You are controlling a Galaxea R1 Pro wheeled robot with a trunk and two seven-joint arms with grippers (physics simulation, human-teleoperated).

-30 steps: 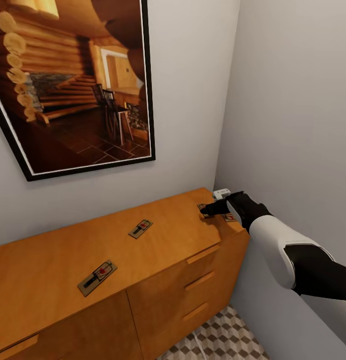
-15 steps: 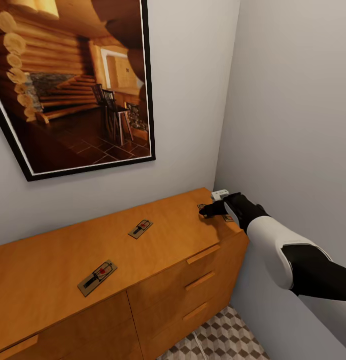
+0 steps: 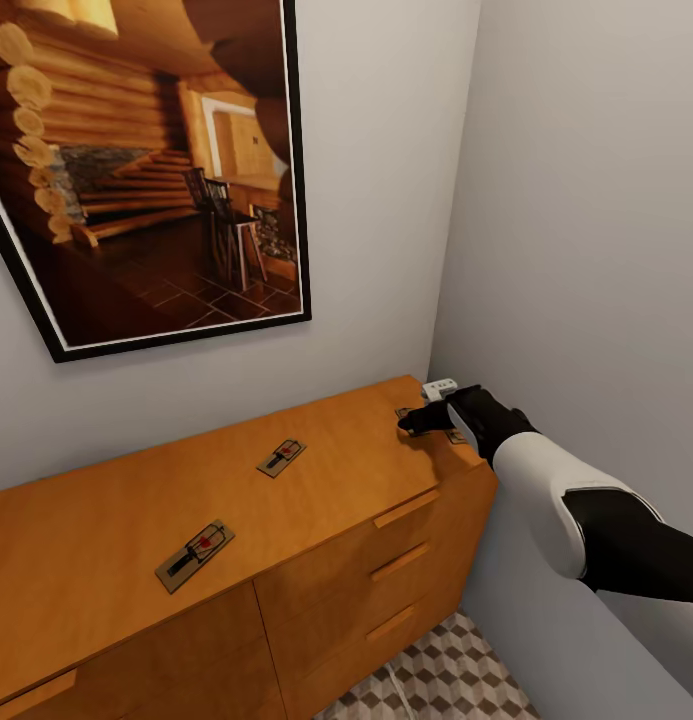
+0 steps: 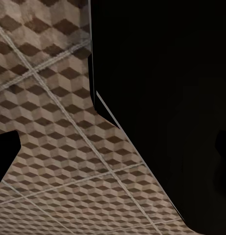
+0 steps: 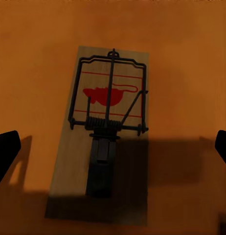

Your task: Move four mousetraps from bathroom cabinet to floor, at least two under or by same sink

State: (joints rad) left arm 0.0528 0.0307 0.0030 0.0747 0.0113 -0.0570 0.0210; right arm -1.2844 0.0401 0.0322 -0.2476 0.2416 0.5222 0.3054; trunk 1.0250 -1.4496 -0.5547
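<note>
The orange-brown cabinet (image 3: 336, 480) carries mousetraps on its flat top. One mousetrap (image 3: 194, 555) lies near the left, another mousetrap (image 3: 282, 456) at mid-top. At the right end my right gripper (image 3: 411, 422) hovers just over a third mousetrap (image 5: 105, 127), open, its fingertips (image 5: 5, 152) wide on either side of the tan board and apart from it. A fourth mousetrap (image 3: 456, 436) peeks out beside the wrist. My left gripper (image 4: 113, 152) hangs open over the cube-patterned bathroom floor (image 4: 54, 122), holding nothing. The bathroom sink is out of view.
A small white part of my right gripper's wrist shows at the cabinet's far right corner. The grey side wall (image 3: 586, 250) stands close on the right, a framed picture (image 3: 146, 170) hangs above the cabinet. Tiled floor (image 3: 436, 680) shows below the drawers.
My right arm has edged slightly left and toward the back wall over the cabinet's right end. The mousetraps have not moved.
</note>
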